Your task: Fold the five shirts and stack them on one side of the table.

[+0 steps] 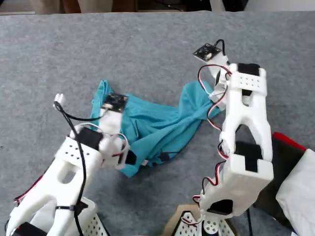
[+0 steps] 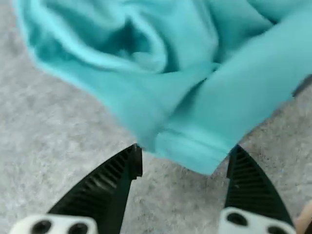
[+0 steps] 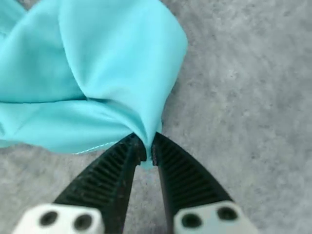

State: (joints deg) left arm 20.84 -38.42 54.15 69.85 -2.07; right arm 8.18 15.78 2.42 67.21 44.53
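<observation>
A crumpled teal shirt [image 1: 152,125] lies mid-tabletop [image 1: 147,44]. At its left end the left gripper [image 2: 185,151] has its jaws spread wide, with a hem edge just between their tips. The right gripper [image 3: 147,146] pinches a fold at the shirt's right end. From above, the wrist hides the right jaws, but a black finger of the left gripper shows. At the tabletop's right edge, a dark cloth [image 1: 283,157] and a white cloth [image 1: 300,191] are cut off.

the high camera hangs over the grey table [image 1: 147,44], looking steeply down and across it. the wrist cameras sit just behind the left gripper [image 2: 185,152] and the right gripper [image 3: 148,146], very near the cloth (almost nose to it). all three views share the teal shirt [image 1: 152,125], with the wrist cameras at opposite ends.
</observation>
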